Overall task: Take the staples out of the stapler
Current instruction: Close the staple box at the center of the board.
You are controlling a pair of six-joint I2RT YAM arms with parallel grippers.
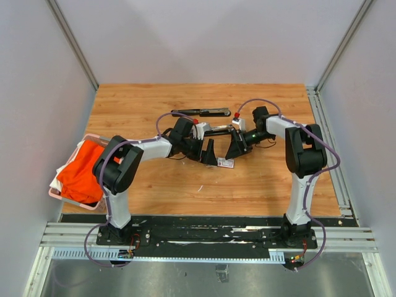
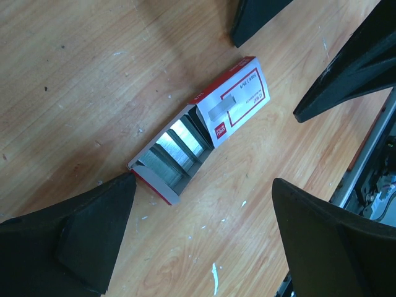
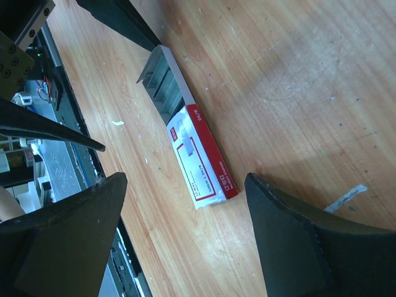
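The only loose staples (image 3: 346,197) I can make out are a short pale-grey strip lying flat on the wood, just beside one finger of the right pincer (image 3: 184,178) (it looks like a run of staples, but it is too small to be sure). Whether any more sit inside the stapler (image 1: 201,112) cannot be told. The stapler lies on the far part of the table (image 1: 278,185), beyond both arms, and seems to be swung open flat, which would suit emptying it.

Nearer the arms, a small white-and-red box (image 2: 238,99) rests flat on the wood. Its tray (image 2: 170,154) is slid out and shows packed silvery rows. It probably stands open like this so that freed staples can go in from above.

Both pincers hang over the box from opposite sides. The left pincer (image 2: 203,180) has its jaws spread as wide as they go and holds nothing, with one fingertip close to the tray's end. The right pincer is also spread wide and empty, straddling the closed end of the box. Neither one touches the stapler, so I judge the next move to be a closing of both on the small box.

At the table's left edge sits a pink basket (image 1: 54,193) with an orange cloth (image 1: 83,173), well apart from the work.
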